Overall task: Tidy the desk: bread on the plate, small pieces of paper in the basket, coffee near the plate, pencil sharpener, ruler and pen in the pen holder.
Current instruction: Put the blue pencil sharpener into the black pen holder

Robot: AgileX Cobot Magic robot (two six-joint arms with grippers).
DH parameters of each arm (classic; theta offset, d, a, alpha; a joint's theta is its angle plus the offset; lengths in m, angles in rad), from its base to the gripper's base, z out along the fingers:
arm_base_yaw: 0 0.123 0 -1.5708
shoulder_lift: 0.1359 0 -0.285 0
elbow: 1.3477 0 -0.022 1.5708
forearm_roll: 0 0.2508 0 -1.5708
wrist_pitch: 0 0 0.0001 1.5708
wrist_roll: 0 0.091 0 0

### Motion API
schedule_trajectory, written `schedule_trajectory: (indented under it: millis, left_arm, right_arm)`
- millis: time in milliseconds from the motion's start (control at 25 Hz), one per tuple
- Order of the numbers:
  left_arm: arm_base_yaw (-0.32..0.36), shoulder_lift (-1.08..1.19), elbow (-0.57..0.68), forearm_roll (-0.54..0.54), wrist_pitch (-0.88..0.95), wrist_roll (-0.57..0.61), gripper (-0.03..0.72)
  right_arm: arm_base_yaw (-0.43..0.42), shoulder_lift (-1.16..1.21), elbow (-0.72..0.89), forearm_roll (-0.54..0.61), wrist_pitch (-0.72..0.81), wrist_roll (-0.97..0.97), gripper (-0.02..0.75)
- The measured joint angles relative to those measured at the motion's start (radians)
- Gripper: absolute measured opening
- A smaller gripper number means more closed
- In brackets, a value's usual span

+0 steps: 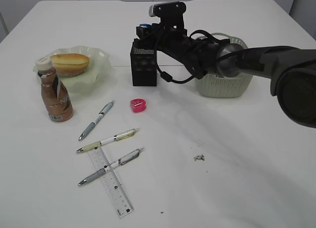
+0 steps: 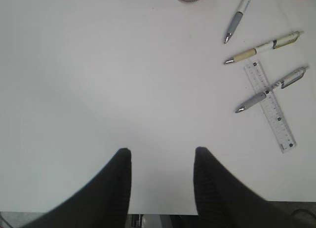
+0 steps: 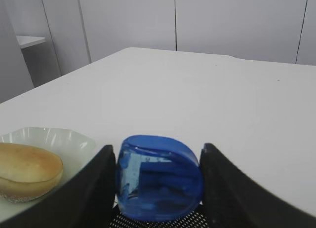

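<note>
A blue pencil sharpener (image 3: 158, 181) sits between the fingers of my right gripper (image 3: 158, 148), which is opening just above the mesh rim of the black pen holder (image 1: 143, 65). A pink pencil sharpener (image 1: 138, 105) lies on the table in front of the holder. Three pens (image 1: 97, 120) (image 1: 107, 139) (image 1: 111, 166) and a clear ruler (image 1: 110, 182) lie at the front left. The bread (image 1: 70, 62) is on the pale green plate (image 1: 98, 70), and the coffee bottle (image 1: 55, 92) stands beside it. My left gripper (image 2: 160, 151) is open over bare table.
A pale woven basket (image 1: 222, 82) stands behind my right arm, to the right of the pen holder. Small paper bits (image 1: 199, 157) lie at the front right. The left arm is outside the exterior view.
</note>
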Motion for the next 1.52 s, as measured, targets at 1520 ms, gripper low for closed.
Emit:
schedule_trajectory:
  millis: [1520]
  left_arm:
    - [0.0,0.0,0.0,-0.004,0.0,0.0,0.307]
  right_arm:
    - [0.009,0.0,-0.007,-0.049,0.009,0.082,0.522]
